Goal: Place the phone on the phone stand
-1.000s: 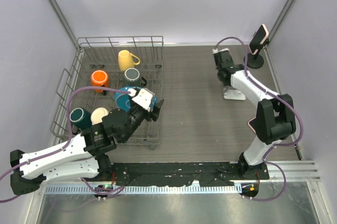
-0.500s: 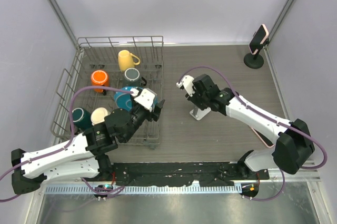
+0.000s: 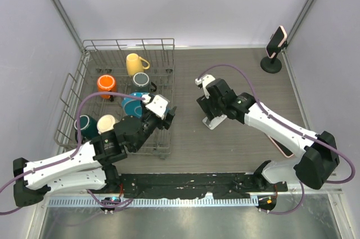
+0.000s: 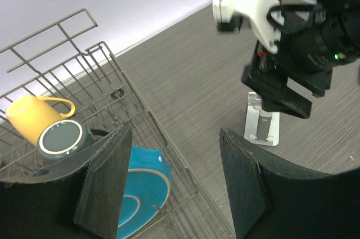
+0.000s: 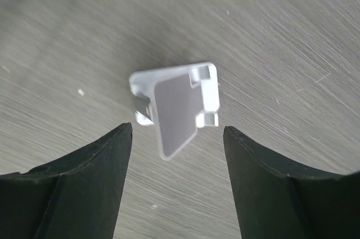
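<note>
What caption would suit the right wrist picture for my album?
Open right gripper poised over a small silver stand on the wood-grain table.

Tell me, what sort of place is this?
Probably a robotics lab bench, not a kitchen: left arm and right arm bolted to one table, bare walls around, and staged props, a wire rack of mugs and a phone stand.
</note>
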